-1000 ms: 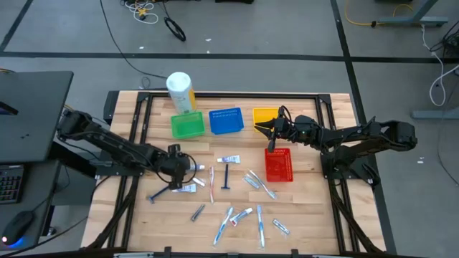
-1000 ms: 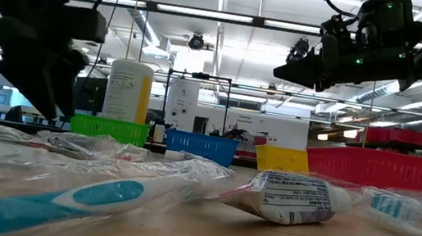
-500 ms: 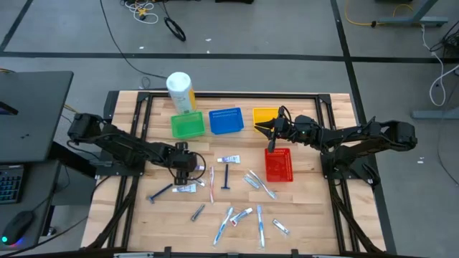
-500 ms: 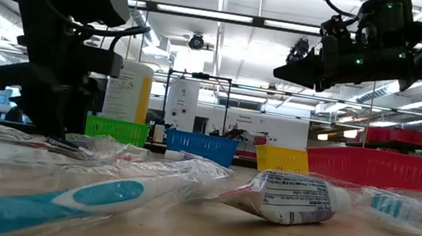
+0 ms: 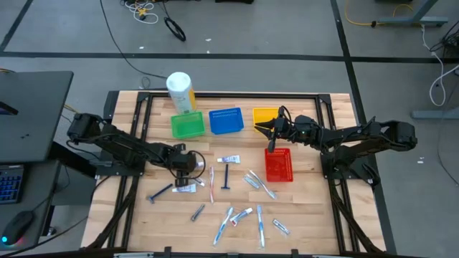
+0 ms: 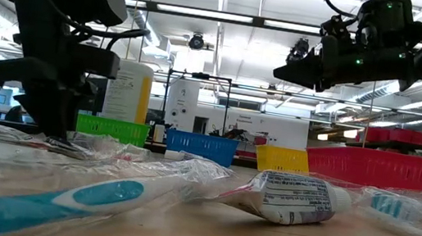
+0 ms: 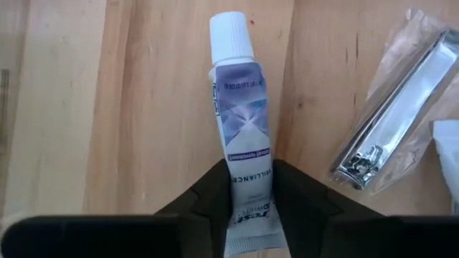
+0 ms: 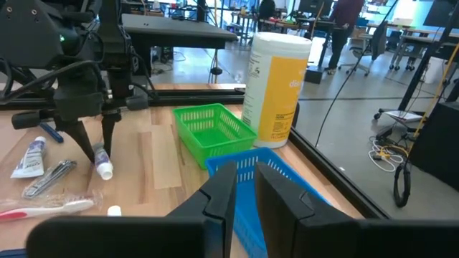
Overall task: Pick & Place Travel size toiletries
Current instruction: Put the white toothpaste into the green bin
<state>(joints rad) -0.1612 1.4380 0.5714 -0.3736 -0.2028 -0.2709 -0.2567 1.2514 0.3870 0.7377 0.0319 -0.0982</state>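
A small white tube [image 7: 240, 129] with a purple label and a white cap lies flat on the wooden table; my left gripper [image 7: 249, 208] stands over it, shut on it. The same gripper [image 5: 183, 169] shows left of the table's middle. Beside the tube lie a wrapped nail clipper [image 7: 391, 132] and another tube [image 8: 24, 158]. More toiletries are scattered toward the near edge: toothbrushes [image 5: 225, 223], a razor [image 5: 226, 176], tubes [image 5: 229, 159]. My right gripper [image 8: 246, 188] hangs in the air over the yellow basket [image 5: 264, 116], open by a narrow gap with nothing in it. My left gripper pinches the tube's flat crimped end [image 7: 251, 188] between its two fingers, one on each long edge. The fingers [image 8: 106, 140] point down from above. The tube lies flat on the table, its cap [image 7: 231, 34] pointing away from the fingers.
Green [image 5: 187, 125], blue [image 5: 226, 120] and yellow baskets stand in a row at the far side, with a red basket [image 5: 279, 165] right of the middle. A large white-and-yellow bottle [image 5: 181, 92] stands at the far left. Metal frame rails edge the table.
My left gripper has shifted a little toward the table's right edge and come down onto the tube, its arm swinging in from the left. The tube has stayed on the table.
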